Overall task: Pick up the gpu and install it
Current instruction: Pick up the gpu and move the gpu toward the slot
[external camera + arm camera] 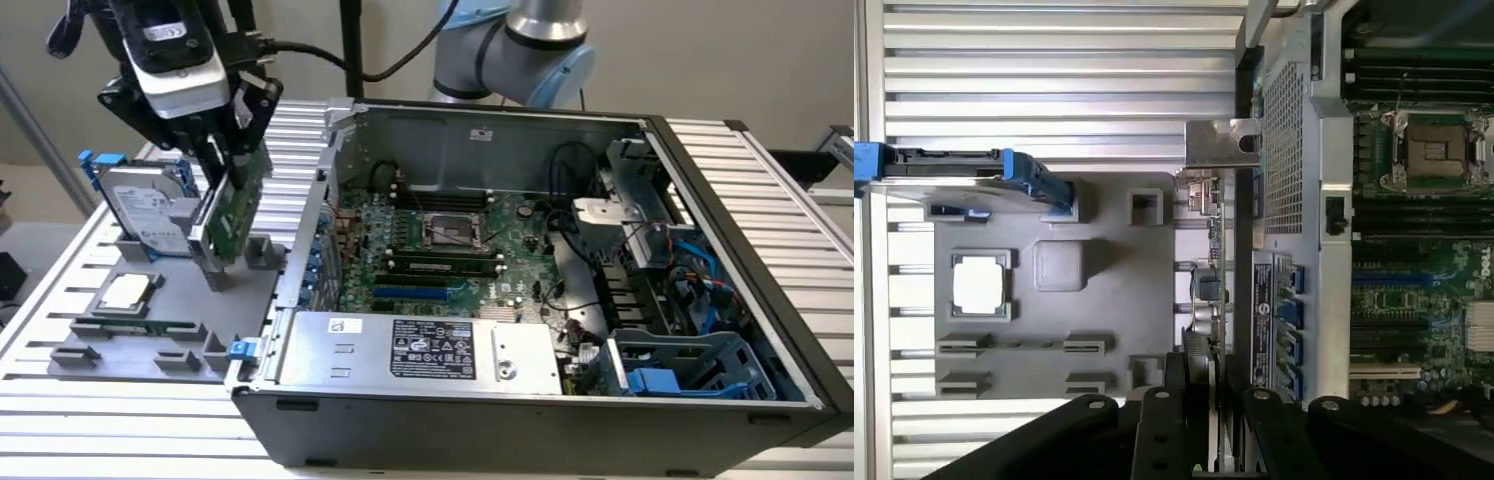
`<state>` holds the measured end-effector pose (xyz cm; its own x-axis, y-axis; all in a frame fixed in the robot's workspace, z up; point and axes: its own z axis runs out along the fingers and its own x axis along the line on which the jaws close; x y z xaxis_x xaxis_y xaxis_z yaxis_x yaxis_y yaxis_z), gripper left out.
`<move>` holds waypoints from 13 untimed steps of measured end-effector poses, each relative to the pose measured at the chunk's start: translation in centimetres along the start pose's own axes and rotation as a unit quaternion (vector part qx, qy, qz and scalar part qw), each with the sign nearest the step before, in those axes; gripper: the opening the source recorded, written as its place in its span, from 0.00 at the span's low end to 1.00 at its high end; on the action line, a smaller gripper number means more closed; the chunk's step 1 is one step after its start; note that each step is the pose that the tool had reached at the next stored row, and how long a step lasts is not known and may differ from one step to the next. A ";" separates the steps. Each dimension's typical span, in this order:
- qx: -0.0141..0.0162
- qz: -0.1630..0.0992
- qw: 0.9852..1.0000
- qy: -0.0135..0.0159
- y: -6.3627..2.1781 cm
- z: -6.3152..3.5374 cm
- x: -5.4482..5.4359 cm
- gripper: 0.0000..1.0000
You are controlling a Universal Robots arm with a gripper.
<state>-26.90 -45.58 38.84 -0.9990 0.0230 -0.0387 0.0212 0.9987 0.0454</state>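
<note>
At the gripper (224, 140) (1212, 400): the black fingers are clamped narrow on the top edge of the gpu, one on each face.
Gpu (230, 215) (1212, 285): it hangs upright from the fingers, green face toward the computer case, with its silver bracket (1216, 145) at one end. Its lower end is close above the grey tray; whether the two touch cannot be told.
Grey tray (254, 300) (1124, 300): it lies directly under the card, just beside the case on the exterior view's left.
Hard drive (147, 210) (954, 165): silver with blue rails, it stands on edge in the tray, near the card on the side away from the case.
Processor chip (124, 292) (981, 283): it lies flat in a square pocket of the tray.
RAM stick (134, 328): narrow and green, it sits in the tray's row behind the near one.
Computer case (721, 200): it lies open on its side, with the motherboard (441, 250) (1414, 300) showing and the silver power supply (414, 345) along its near wall.
Table (80, 400) (1054, 60): ribbed aluminium, it carries both the tray and the case.
</note>
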 end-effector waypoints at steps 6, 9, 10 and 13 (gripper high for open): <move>0.000 0.000 1.000 0.002 0.18 -2.64 -2.9 0.00; 0.000 0.000 1.000 0.005 0.27 -3.76 -4.3 0.00; 0.000 0.000 1.000 0.006 0.29 -4.01 -4.7 0.00; 0.000 0.000 1.000 0.009 0.33 -4.23 -6.1 0.00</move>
<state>-20.93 -45.58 43.32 -0.9995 0.0230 -0.0216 0.0220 0.9987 0.0450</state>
